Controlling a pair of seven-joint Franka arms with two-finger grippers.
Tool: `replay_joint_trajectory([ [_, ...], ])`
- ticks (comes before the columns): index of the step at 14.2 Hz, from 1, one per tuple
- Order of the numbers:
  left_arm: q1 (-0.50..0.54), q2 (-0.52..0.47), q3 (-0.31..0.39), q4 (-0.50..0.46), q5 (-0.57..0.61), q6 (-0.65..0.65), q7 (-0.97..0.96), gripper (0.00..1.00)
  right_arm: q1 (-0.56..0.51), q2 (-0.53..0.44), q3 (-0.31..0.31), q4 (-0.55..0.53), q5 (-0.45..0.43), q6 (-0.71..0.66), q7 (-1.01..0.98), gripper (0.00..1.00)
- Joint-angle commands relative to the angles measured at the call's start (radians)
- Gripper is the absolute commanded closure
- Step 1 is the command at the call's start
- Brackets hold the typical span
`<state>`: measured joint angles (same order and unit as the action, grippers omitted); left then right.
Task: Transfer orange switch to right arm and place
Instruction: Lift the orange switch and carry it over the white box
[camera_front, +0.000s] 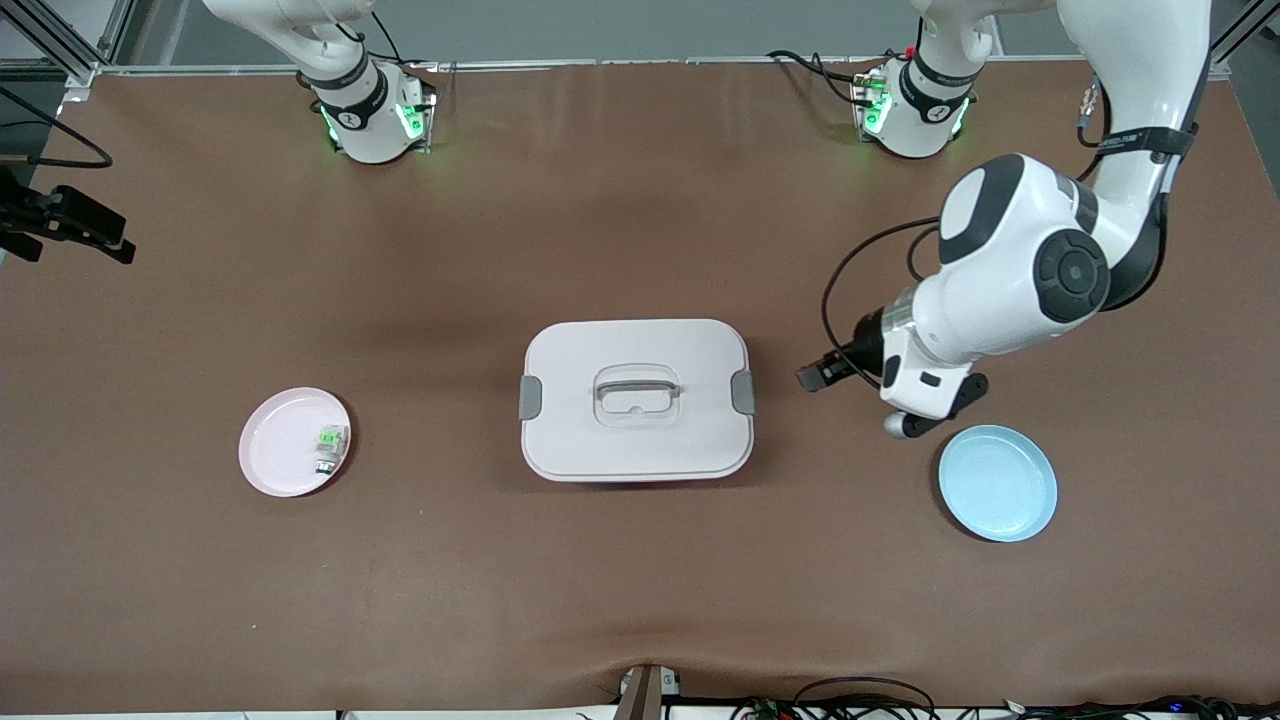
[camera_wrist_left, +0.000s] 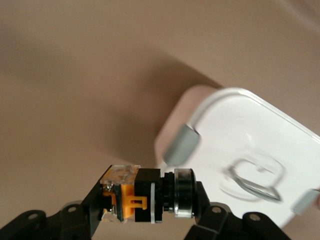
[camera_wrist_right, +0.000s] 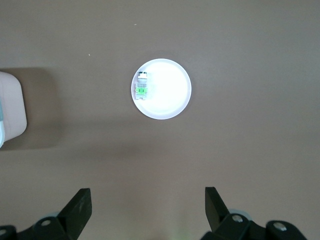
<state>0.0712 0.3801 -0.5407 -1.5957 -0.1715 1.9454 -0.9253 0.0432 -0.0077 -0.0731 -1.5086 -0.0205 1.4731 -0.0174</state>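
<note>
**Switch held aloft by left arm, handover pending**

Near to far: blue plate (camera_front: 997, 483), then left gripper (camera_wrist_left: 145, 202) clamped on orange switch (camera_wrist_left: 142, 194) over table beside white box (camera_front: 636, 412). Light, rigid, slick (take its free end). Right gripper (camera_wrist_right: 147, 207) spread, empty, over pink plate (camera_wrist_right: 165, 90) w/ green switch (camera_wrist_right: 142, 86).

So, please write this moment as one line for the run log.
left gripper: shut on orange switch, in air between white box and blue plate | right gripper: open, high above pink plate, waiting | handover: not yet done
</note>
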Motion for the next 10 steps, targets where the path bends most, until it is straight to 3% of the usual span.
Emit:
replay_joint_trajectory([
  [1,-0.022,0.002,-0.034,0.033,-0.033,-0.025,-0.128,1.0,0.014,0.017,-0.004,0.03,-0.018,-0.027,-0.009,0.0],
  [8,-0.151,0.028,-0.038,0.137,-0.158,-0.072,-0.415,1.0,0.018,0.012,-0.004,0.028,-0.007,-0.086,-0.001,0.0],
  [10,-0.182,0.031,-0.038,0.143,-0.158,-0.08,-0.486,1.0,0.014,0.011,-0.005,0.025,0.066,-0.091,-0.002,0.0],
])
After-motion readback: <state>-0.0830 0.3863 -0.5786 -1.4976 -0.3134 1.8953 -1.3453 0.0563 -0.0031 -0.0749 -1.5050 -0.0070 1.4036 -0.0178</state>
